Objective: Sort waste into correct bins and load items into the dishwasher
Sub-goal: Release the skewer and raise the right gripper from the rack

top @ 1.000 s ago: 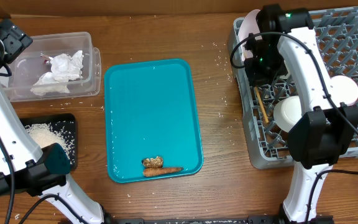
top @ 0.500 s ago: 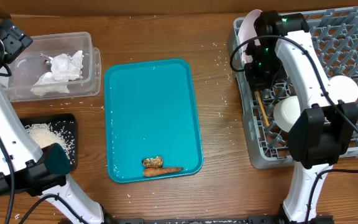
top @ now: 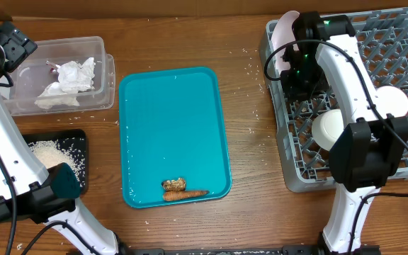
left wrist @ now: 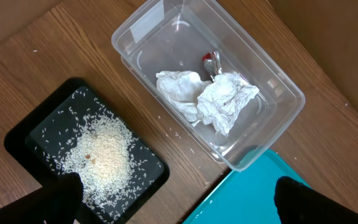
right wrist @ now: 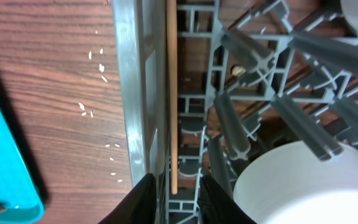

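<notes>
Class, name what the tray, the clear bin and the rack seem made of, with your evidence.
Tray: likely plastic, glossy teal, smooth moulded rim.
Bin: clear plastic, see-through walls.
Rack: probably matte grey plastic, moulded lattice and pegs.

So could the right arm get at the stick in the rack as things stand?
Likely yes. The right claw is open above one end of the stick, a finger on each side. The stick lies flat against the rack wall, and one finger is over that wall, so gripping could be tight.

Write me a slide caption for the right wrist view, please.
Open right gripper above a wooden chopstick lying inside the grey dish rack.
</notes>
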Robot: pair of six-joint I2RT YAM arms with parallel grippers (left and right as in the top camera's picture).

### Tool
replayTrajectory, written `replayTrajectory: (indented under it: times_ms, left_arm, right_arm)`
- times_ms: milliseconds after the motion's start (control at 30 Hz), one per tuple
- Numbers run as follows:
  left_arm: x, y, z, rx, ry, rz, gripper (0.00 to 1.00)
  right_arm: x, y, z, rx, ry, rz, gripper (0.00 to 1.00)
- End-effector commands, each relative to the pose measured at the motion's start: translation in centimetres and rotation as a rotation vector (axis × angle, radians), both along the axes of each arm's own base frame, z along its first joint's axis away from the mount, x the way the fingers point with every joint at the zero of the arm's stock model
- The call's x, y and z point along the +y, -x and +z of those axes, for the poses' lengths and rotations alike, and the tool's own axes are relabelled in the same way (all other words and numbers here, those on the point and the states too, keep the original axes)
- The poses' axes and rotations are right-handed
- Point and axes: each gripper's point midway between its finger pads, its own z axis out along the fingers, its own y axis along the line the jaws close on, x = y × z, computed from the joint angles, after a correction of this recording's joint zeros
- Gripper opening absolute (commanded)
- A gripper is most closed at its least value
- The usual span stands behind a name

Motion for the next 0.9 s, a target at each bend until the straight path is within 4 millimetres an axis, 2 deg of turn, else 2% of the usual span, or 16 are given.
replayTrajectory:
  times_ms: [0, 167, 400, 567, 700, 767, 833, 867]
  left_arm:
    - [0.0, 0.0, -0.1, 0.014, -0.013, -0.015, 1.0]
    - [0.0, 0.0, -0.1, 0.014, -0.013, -0.015, 1.0]
    - [0.0, 0.0, -0.1, 0.014, -0.013, -0.015, 1.0]
    - [0.0, 0.0, -0.1, 0.014, -0.013, -0.015, 1.0]
    - [0.0, 0.0, -0.1, 0.014, -0.013, -0.015, 1.0]
    - [0.0, 0.0, -0.1, 0.014, -0.013, -0.015, 1.0]
    - [0.0, 0.0, -0.1, 0.014, -0.013, -0.015, 1.0]
    - [0.0, 0.0, -0.1, 0.014, -0.013, -0.015, 1.0]
  right_arm:
    - [0.5, 0.5, 0.4, 0.015, -0.037, -0.012, 0.26]
    - [2.8, 1.2, 1.8, 0.042, -0.177, -0.023, 0.27]
    - [7.9, 2.0, 7.1, -0.027, -0.402, 0.026, 0.29]
    - [11.7, 4.1, 10.5, -0.067, -0.501, 0.112, 0.34]
    - [14.9, 6.5, 11.1, -0.047, -0.507, 0.212, 0.36]
    - [17.5, 8.4, 11.1, -0.023, -0.508, 0.291, 0.43]
    - [19.4, 9.7, 11.1, -0.016, -0.509, 0.359, 0.67]
    - [21.1, 10.8, 10.9, -0.023, -0.497, 0.42, 0.8]
